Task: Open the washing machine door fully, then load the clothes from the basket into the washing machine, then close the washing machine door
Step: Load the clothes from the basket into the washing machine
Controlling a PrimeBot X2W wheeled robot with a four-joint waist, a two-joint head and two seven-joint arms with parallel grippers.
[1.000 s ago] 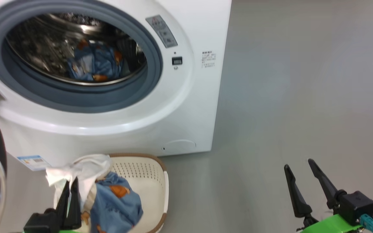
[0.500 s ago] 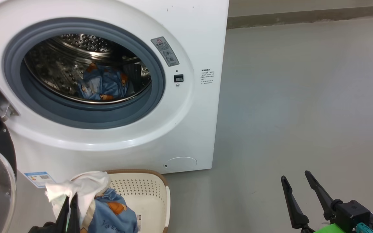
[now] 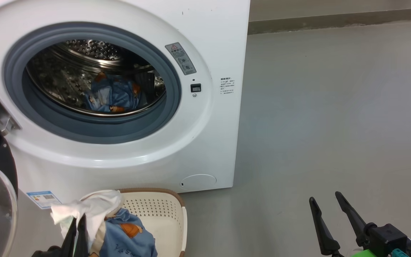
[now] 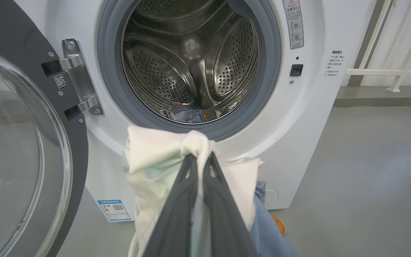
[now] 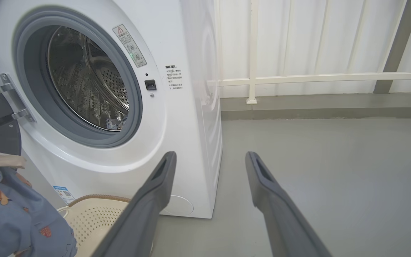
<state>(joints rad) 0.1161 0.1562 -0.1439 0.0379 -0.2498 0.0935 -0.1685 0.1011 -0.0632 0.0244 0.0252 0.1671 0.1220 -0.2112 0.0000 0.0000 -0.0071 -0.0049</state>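
Here, crumpled white cloth

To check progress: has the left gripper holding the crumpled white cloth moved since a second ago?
No. The left gripper, jaws shut on the crumpled white cloth, stands the same against the cream perforated plastic basket rim; only the camera tilted.
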